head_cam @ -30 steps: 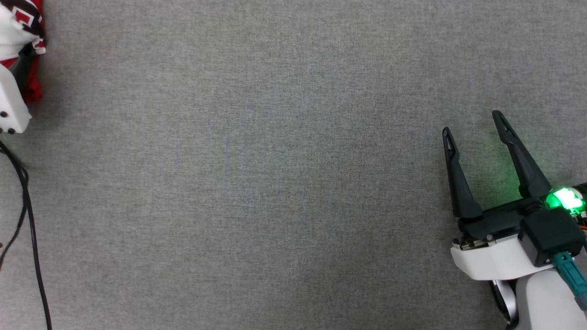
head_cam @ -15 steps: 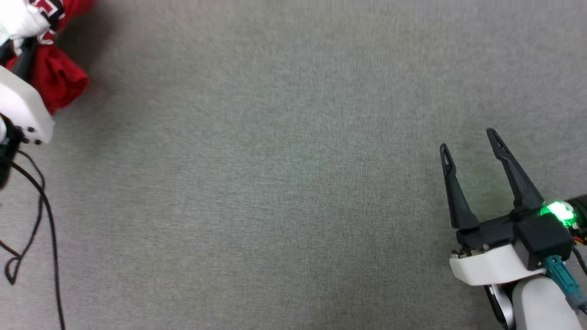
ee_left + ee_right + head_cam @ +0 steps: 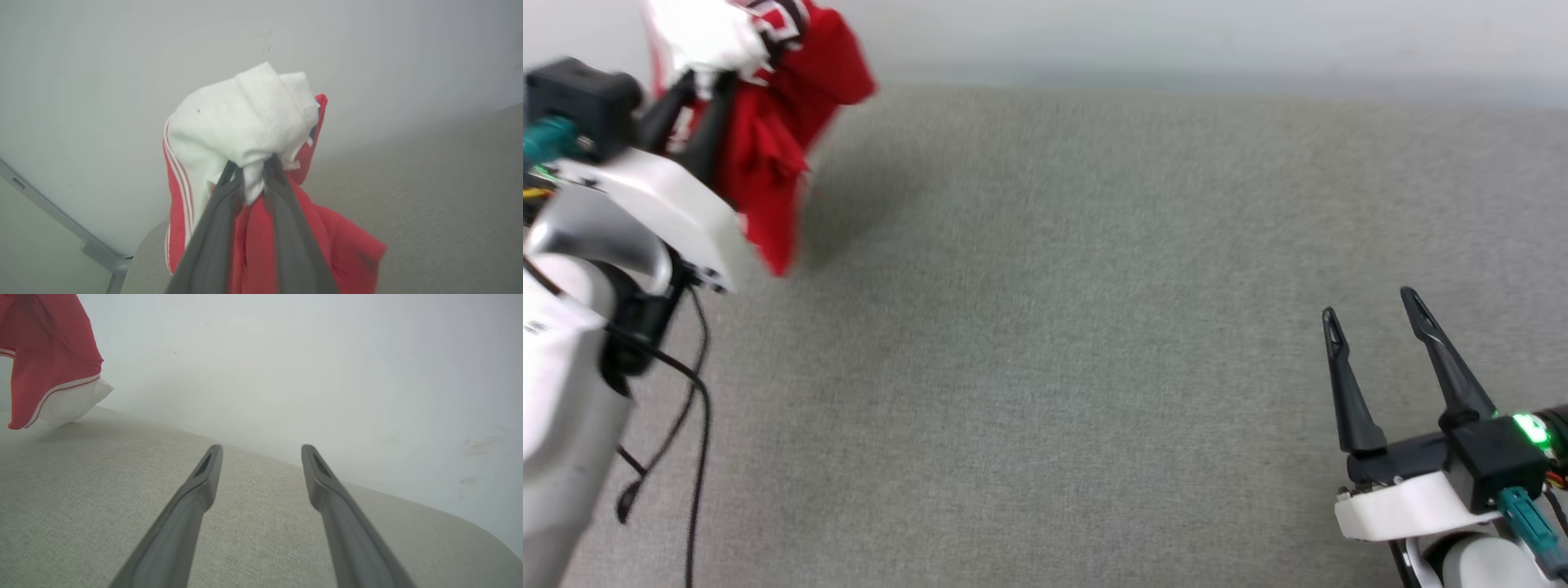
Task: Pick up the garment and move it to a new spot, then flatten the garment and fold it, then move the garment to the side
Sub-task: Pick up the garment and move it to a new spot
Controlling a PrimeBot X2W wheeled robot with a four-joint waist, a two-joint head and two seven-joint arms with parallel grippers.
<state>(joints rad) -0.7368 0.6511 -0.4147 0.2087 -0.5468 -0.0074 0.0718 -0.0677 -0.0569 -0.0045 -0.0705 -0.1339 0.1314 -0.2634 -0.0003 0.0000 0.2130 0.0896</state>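
Note:
The garment (image 3: pixel 768 155), a red shirt with white sleeves and striped trim, hangs bunched at the upper left of the head view, lifted off the grey table (image 3: pixel 1054 327). My left gripper (image 3: pixel 707 82) is shut on it. The left wrist view shows both dark fingers pinching a white fold of the garment (image 3: pixel 241 122) at my left gripper (image 3: pixel 251 167), with red cloth drooping below. At the lower right my right gripper (image 3: pixel 1372 304) stands open with nothing between its fingers. In the right wrist view my right gripper (image 3: pixel 261 451) hovers over the table, and the garment (image 3: pixel 45 363) hangs at the far left.
Black cables (image 3: pixel 686 425) dangle beside my left arm at the lower left. A pale wall (image 3: pixel 1176 37) runs behind the table's far edge. A grey metal frame (image 3: pixel 61 220) shows past the table corner in the left wrist view.
The head camera has tilted up, bringing the far table edge and wall into view. My left gripper has closed on the garment and lifted it, carrying it in from the left edge. The right gripper stays open.

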